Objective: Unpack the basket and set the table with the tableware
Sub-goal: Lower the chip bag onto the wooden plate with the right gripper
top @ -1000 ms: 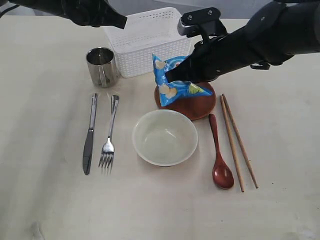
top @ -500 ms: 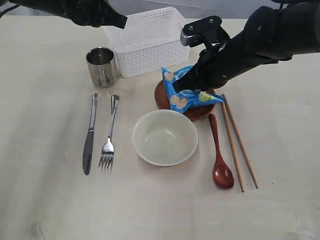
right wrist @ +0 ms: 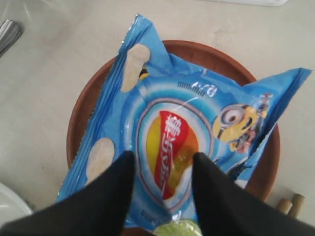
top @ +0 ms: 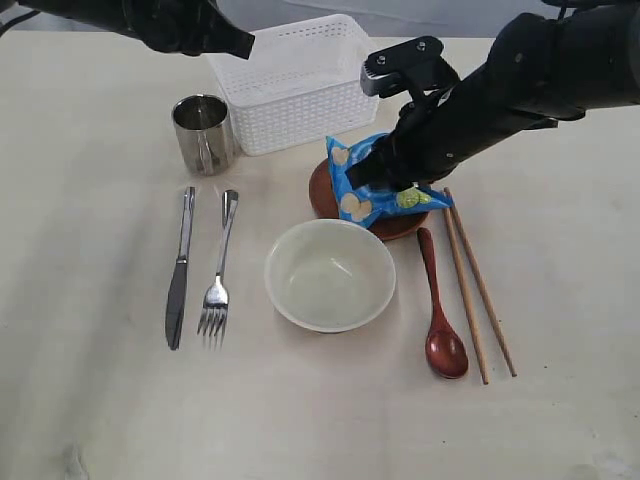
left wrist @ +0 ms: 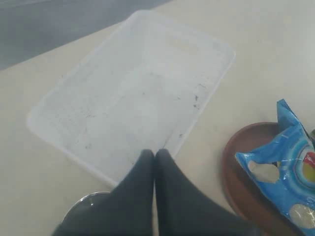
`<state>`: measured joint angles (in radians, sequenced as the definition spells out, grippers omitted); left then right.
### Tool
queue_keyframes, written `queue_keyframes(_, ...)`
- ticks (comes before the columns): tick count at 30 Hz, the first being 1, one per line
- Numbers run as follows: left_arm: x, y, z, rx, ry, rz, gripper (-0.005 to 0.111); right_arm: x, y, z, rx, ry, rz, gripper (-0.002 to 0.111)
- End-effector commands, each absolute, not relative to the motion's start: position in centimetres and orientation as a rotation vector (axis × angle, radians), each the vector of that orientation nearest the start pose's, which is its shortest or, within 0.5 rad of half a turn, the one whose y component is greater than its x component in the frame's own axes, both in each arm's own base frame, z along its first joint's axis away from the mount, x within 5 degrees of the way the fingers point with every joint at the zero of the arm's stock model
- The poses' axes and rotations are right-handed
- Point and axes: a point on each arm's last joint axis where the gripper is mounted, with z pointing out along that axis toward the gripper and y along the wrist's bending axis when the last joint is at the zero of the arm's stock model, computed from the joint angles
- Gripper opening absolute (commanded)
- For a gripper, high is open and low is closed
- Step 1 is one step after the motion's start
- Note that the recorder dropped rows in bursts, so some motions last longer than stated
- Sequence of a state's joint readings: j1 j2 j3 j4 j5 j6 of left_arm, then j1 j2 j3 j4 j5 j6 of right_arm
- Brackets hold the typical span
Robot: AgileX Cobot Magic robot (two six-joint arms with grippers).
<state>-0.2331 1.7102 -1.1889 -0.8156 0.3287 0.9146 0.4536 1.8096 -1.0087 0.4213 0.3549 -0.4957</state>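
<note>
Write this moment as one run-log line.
left gripper: shut, near empty basket | right gripper: open, over snack bag | snack bag: lying on plate

Left arm [top: 140, 18] held raised at the far left, left pincer [left wrist: 155, 156] pressed shut with fingers touching, right arm [top: 540, 70] extended from the right and angled downward, right pincer [right wrist: 161, 160] held low, jaws spread apart.

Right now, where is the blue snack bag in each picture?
Exterior view: the bag lies right of middle, on the plate.
Left wrist view: bag cut off at the edge, near the basket.
Right wrist view: bag fills the picture, behind spread fingers.
Shared landmark: the brown plate.
</note>
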Motion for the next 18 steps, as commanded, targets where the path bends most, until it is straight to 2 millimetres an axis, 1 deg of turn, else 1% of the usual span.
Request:
queue_keyframes(1,36.6,-10.9,26.0,0.528,2.167,-0.330,0.000,31.3,16.7,16.3,-0.772,2.501,0.300,0.061)
queue_keyframes(3,36.6,-10.9,26.0,0.532,2.167,-0.326,0.000,31.5,16.7,16.9,-0.751,2.465,0.296,0.057)
queue_keyframes(5,36.6,-10.9,26.0,0.532,2.167,-0.326,0.000,31.8,16.7,17.4,-0.721,2.432,0.294,0.049)
queue_keyframes(8,36.6,-10.9,26.0,0.532,2.167,-0.326,0.000,32.0,16.8,17.5,-0.688,2.409,0.297,0.029)
queue_keyframes(12,36.6,-10.9,26.0,0.532,2.167,-0.326,0.000,31.9,16.9,16.7,-0.701,2.444,0.299,0.000)
queue_keyframes(14,36.6,-10.9,26.0,0.532,2.167,-0.326,0.000,32.0,16.9,16.0,-0.706,2.469,0.300,0.000)
queue_keyframes(18,36.6,-10.9,26.0,0.532,2.167,-0.326,0.000,32.1,17.0,13.8,-0.717,2.529,0.290,0.000)
